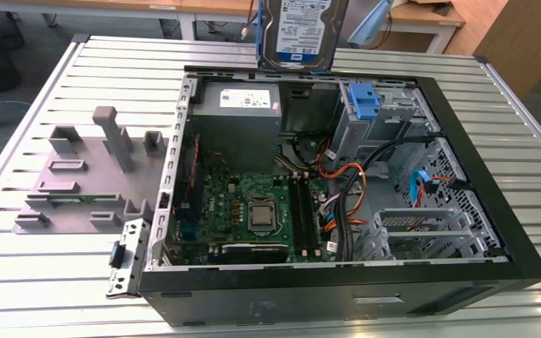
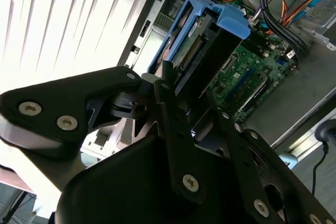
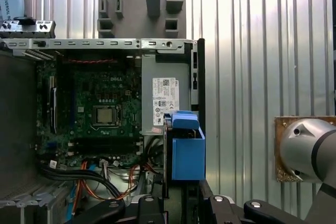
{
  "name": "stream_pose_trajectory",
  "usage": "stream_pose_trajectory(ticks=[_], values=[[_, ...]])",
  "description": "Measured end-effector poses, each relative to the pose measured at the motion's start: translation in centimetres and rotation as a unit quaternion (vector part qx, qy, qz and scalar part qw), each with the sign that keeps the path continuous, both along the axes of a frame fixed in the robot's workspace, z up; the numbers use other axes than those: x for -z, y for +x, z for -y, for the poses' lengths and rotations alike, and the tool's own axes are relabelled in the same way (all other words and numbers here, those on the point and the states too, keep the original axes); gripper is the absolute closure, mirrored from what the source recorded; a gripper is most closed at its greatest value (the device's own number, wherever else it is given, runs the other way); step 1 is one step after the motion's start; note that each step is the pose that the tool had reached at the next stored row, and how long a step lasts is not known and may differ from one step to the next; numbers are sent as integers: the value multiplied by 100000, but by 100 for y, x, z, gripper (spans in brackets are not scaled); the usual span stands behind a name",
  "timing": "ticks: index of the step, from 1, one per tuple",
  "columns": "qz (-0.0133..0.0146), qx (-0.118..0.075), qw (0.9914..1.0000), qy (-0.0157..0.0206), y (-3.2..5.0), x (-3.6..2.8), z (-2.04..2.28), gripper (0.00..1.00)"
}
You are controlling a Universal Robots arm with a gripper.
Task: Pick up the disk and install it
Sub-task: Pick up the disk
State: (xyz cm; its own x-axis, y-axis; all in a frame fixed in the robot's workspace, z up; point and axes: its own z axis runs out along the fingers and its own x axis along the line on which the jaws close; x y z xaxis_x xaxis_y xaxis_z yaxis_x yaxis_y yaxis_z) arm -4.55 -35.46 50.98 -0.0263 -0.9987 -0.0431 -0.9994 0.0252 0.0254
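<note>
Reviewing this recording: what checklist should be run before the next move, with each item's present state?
1. Grip: ok, the pincer is shut on the disk.
2. Lift: ok, the disk hangs above the computer case in the exterior view.
3. Carrier: ok, the blue carrier bracket frames the disk.
4. Access: ok, the case is open and the motherboard is exposed.
5. Route past the cables: cannot tell.
6. Installed: not ok, the disk is outside the case.
</note>
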Motion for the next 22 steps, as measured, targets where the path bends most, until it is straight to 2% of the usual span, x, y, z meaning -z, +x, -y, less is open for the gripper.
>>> stream_pose_trajectory(ticks=[11,22], values=[[-203,0,100000,11,11,63,207,65],[-364,1,99999,-8,17,100,413,65]])
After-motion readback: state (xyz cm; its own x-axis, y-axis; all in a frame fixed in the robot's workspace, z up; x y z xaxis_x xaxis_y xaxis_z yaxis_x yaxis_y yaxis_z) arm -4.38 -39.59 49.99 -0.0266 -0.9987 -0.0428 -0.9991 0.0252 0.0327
